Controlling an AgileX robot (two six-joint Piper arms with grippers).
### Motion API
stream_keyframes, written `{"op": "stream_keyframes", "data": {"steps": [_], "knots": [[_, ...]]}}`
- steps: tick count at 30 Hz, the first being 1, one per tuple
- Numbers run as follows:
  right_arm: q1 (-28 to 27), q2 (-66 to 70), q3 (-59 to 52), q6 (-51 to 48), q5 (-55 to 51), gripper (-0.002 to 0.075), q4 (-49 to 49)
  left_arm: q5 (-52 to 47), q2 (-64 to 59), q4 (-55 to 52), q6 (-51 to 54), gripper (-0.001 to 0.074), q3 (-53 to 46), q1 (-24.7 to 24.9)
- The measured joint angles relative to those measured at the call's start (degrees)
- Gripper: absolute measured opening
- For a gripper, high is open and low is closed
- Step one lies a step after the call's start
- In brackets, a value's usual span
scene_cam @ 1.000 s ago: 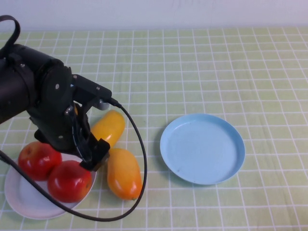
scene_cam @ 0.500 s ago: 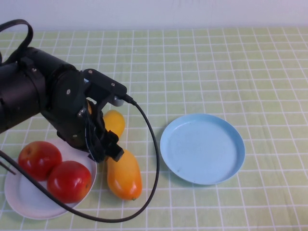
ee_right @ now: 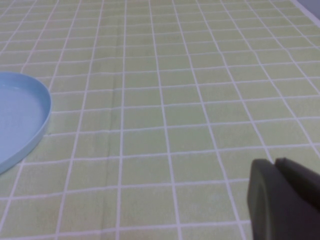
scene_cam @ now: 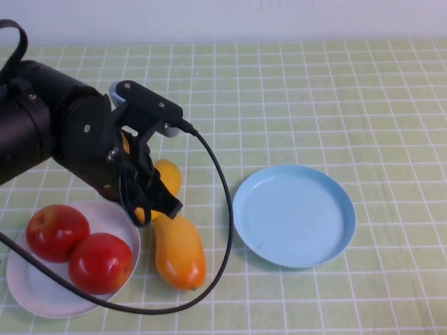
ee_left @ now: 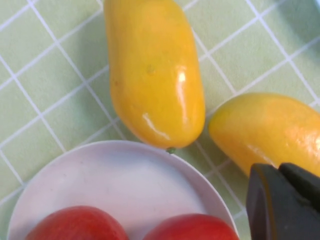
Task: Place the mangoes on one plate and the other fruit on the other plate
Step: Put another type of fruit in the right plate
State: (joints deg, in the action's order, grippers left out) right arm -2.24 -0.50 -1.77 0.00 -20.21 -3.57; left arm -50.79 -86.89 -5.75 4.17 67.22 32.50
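Red apples (scene_cam: 77, 248) on white plate (scene_cam: 28, 293); mangoes (scene_cam: 179, 251) on bench beside it.
Left claw (scene_cam: 157, 209) pressed together above mangoes, pinching nothing; right claw (ee_right: 285, 205) closed, beyond empty blue plate (scene_cam: 293, 216).

Yellow-orange mangoes (scene_cam: 174, 237), red apples (scene_cam: 77, 248) on a white plate (scene_cam: 35, 293), a light blue plate (scene_cam: 293, 215), and a green-checked counter (scene_cam: 314, 105).

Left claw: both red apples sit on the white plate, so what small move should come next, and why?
Probably open the left claw and lower it onto the nearer oblong yellow mango. The claw is shut and holds nothing, above the two mangoes lying on the green checked cloth. The round light blue plate holds nothing. The right claw is shut over the cloth, off to the side.
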Motion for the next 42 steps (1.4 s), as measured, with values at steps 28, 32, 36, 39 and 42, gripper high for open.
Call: {"op": "stream_keyframes", "data": {"steps": [28, 32, 36, 39, 42], "knots": [[0.0, 0.0, 0.0, 0.0, 0.0, -0.0016, 0.0, 9.9, 23.8, -6.1, -8.2, -0.0003, -16.1, 0.0], [0.0, 0.0, 0.0, 0.0, 0.0, -0.0016, 0.0, 12.6, 23.9, -7.8, -9.2, -0.0003, -16.1, 0.0], [0.0, 0.0, 0.0, 0.0, 0.0, -0.0016, 0.0, 17.4, 24.5, -8.3, -10.9, -0.0003, -16.8, 0.0], [0.0, 0.0, 0.0, 0.0, 0.0, -0.0016, 0.0, 23.6, 27.0, -9.3, -11.7, -0.0003, -19.4, 0.0], [0.0, 0.0, 0.0, 0.0, 0.0, -0.0016, 0.0, 33.9, 32.6, -7.3, -9.7, -0.0003, -24.9, -2.6]]}}
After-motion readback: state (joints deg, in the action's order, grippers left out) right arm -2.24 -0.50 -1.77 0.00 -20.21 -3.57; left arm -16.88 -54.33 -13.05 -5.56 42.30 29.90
